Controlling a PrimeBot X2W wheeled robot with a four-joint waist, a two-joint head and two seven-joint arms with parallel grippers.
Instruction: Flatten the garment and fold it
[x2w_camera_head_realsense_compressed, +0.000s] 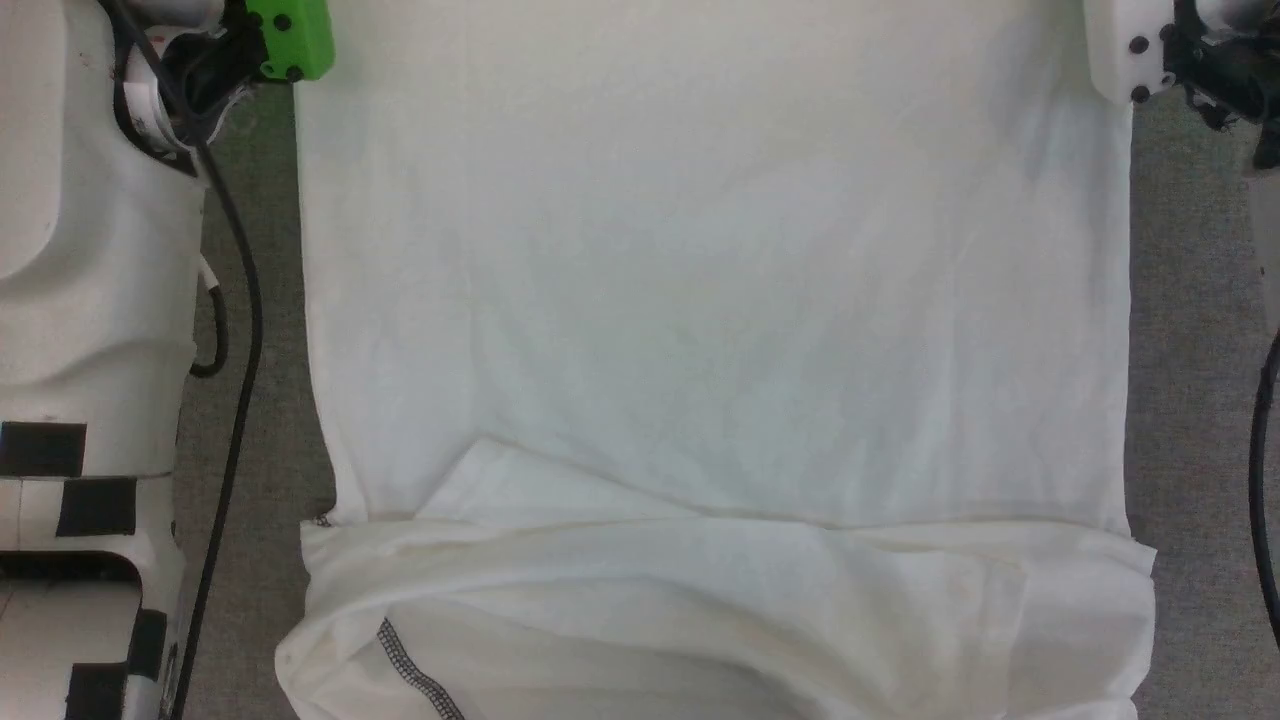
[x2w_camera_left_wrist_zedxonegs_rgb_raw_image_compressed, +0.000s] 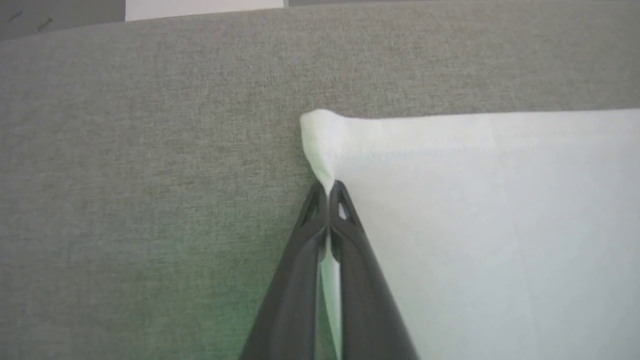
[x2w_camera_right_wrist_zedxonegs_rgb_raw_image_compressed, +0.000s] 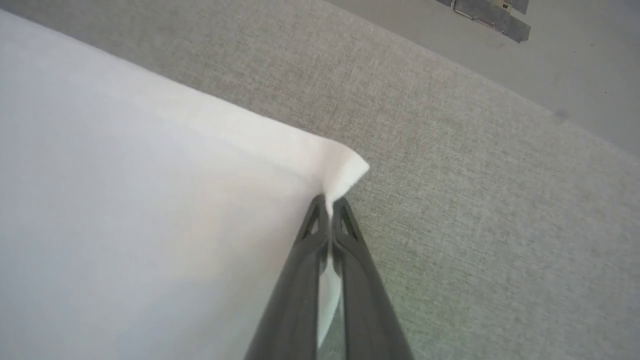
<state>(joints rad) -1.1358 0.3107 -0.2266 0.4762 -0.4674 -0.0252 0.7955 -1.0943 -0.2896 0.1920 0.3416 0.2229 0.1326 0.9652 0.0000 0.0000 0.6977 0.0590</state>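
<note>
The white shirt (x2w_camera_head_realsense_compressed: 700, 300) lies spread flat across the grey bench (x2w_camera_head_realsense_compressed: 1195, 400), its near end rumpled (dark zigzag stitching showing). The left claw (x2w_camera_left_wrist_zedxonegs_rgb_raw_image_compressed: 328, 189) pinches its far left corner tight, and the right claw (x2w_camera_right_wrist_zedxonegs_rgb_raw_image_compressed: 330, 204) pinches the far right corner.

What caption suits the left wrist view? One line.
Left gripper shut on a corner of the white garment.

Matt cloth on cloth
You see smooth shirt (x2w_camera_head_realsense_compressed: 700, 300) fabric on coarse woven mat (x2w_camera_head_realsense_compressed: 1200, 400); fingers (x2w_camera_left_wrist_zedxonegs_rgb_raw_image_compressed: 360, 280) look matt plastic.
</note>
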